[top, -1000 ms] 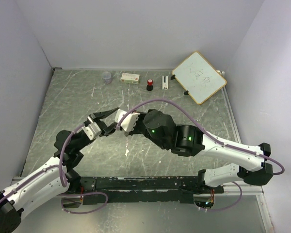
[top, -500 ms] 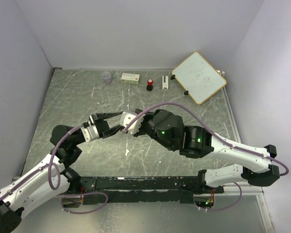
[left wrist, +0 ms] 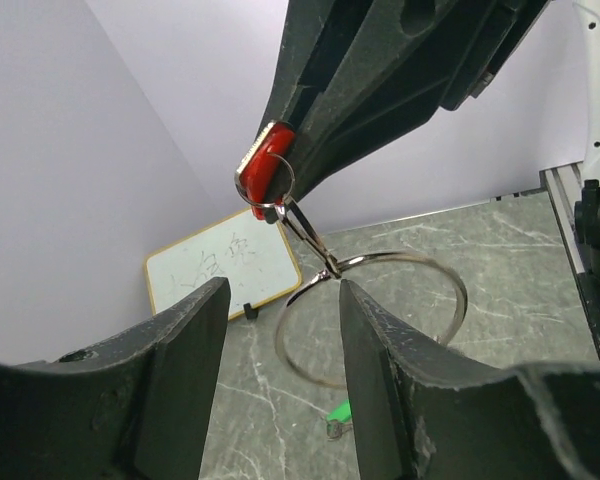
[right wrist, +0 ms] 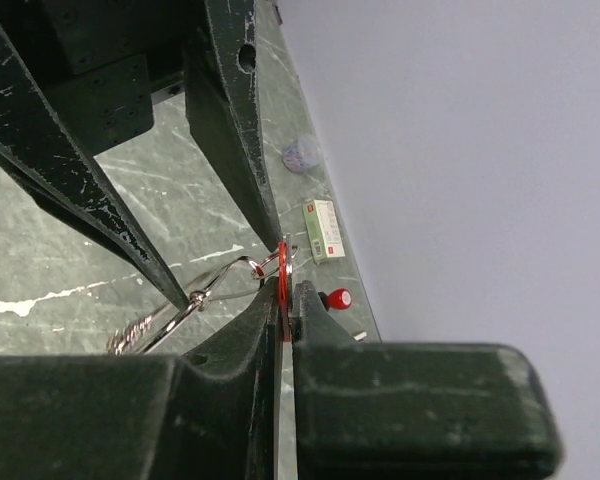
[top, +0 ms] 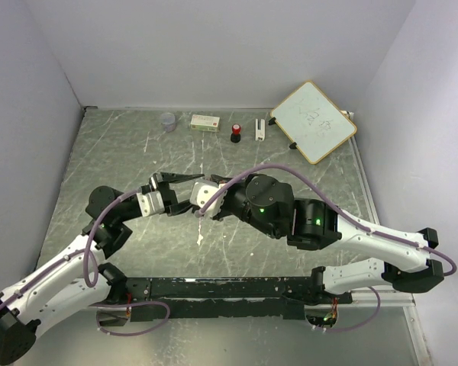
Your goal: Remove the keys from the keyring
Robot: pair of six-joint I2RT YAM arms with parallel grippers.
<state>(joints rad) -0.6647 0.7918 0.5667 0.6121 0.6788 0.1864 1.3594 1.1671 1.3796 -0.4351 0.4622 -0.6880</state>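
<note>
My right gripper (right wrist: 285, 296) is shut on the red key (right wrist: 282, 272) and holds it above the table. The silver keyring (left wrist: 464, 300) hangs from that key (left wrist: 264, 170) by a small loop and a clasp link. My left gripper (left wrist: 282, 292) is open, and its two fingers (right wrist: 242, 140) stand on either side of the link without gripping it. The green key (left wrist: 338, 414) hangs from the ring above the table. In the top view the two grippers meet mid-table, left (top: 183, 192) and right (top: 197, 207). The ring is too thin to make out there.
Along the back edge stand a clear cup (top: 168, 120), a small white box (top: 205, 121), a black knob with a red top (top: 235, 134) and a small white block (top: 259, 130). A whiteboard (top: 313, 120) lies at the back right. Walls close in three sides.
My left gripper has swung right and closed in on the right gripper, and its open fingers now flank the ring's link. The right gripper has stayed nearly in place with the red key.
</note>
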